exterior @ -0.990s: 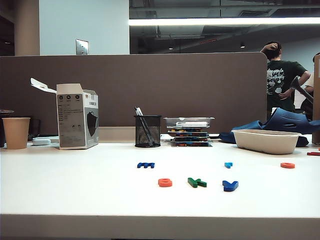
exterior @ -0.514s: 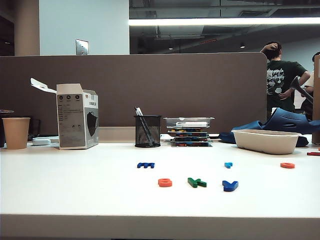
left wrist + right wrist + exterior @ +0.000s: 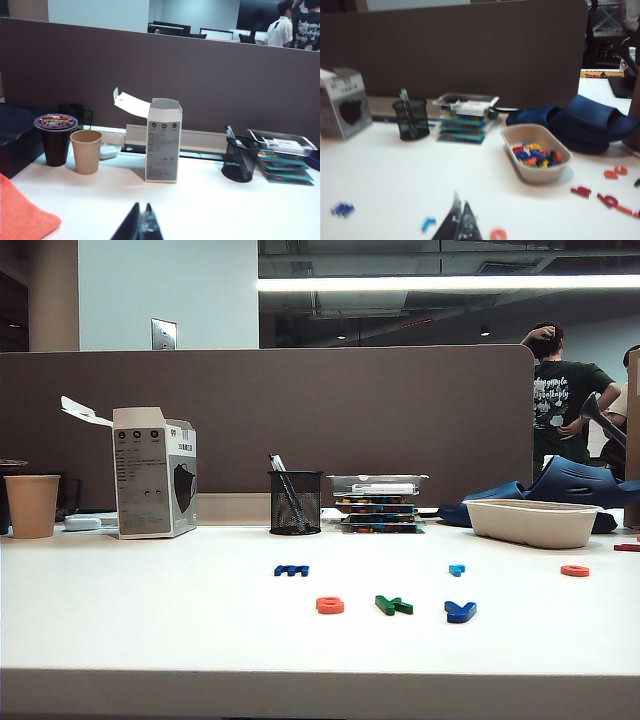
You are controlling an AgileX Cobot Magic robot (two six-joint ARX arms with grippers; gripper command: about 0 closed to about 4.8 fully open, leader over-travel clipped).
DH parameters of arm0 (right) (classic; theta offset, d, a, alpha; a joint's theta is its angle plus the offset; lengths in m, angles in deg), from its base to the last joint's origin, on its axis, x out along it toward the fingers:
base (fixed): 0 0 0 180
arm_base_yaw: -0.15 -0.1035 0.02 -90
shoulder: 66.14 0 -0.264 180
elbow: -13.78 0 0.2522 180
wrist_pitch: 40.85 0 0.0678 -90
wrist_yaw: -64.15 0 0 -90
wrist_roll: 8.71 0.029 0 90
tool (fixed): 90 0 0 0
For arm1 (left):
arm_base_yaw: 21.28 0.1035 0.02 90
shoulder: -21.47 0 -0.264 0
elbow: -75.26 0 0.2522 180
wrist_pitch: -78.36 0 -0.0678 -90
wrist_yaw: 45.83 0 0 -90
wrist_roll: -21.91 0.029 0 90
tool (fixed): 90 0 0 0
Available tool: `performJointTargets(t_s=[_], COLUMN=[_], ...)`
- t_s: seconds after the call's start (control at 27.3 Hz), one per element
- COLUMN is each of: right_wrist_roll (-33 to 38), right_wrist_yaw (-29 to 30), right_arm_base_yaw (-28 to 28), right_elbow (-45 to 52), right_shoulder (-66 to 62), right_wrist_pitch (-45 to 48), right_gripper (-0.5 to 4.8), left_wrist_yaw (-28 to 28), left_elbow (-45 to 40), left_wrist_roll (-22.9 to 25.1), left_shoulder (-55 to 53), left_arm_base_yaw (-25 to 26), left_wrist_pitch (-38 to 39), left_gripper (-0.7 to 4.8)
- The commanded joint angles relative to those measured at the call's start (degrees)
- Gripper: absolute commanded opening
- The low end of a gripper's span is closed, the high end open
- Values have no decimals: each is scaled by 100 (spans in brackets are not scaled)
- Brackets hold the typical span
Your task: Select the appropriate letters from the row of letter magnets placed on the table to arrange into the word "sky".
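Note:
On the white table (image 3: 150,630) three letters lie in a front row: an orange-red rounded letter (image 3: 330,605), a green angular letter (image 3: 394,605) and a dark blue Y-shaped letter (image 3: 460,612). Behind them lie a wide dark blue letter (image 3: 292,570), a small light blue letter (image 3: 457,569) and another orange-red letter (image 3: 575,570). Neither arm shows in the exterior view. My left gripper (image 3: 141,206) is shut and empty above bare table, facing the box. My right gripper (image 3: 460,201) is shut and empty, between the light blue letter (image 3: 428,223) and an orange-red letter (image 3: 498,234).
Along the back stand a paper cup (image 3: 32,505), an open grey box (image 3: 153,472), a mesh pen holder (image 3: 295,502), a stack of cases (image 3: 379,502) and a beige bowl (image 3: 536,172) of loose letters. An orange cloth (image 3: 20,212) lies at left. Red letters (image 3: 610,200) lie at far right.

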Motion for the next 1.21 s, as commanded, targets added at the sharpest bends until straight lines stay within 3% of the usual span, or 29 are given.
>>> performJointTargets(t_s=[0.04,0.22,0.51,1.21], right_wrist_roll=[-343,-363,-413,-404], right_wrist_yaw=[-35,-155,-415,-415], right_arm_base_yaw=[-11,-11,-13,-7], right_elbow=[409,925,1200,1200], right_shoulder=[-9,-7,-7,-7], right_wrist_pitch=[437,841,938,761], right_gripper=[-8,-8,-8,-5], left_wrist_yaw=[-24,-76,-173,-173], left_elbow=[-507,-1143,-1587,-1690], left_wrist_roll=[83,153,160,136], left_shoulder=[2,2,4,4], left_arm_base_yaw=[-2,-2,0,0], left_wrist_pitch=[-859,-1497,-1827,-1720], left_gripper=[-5,-5,-5,-5])
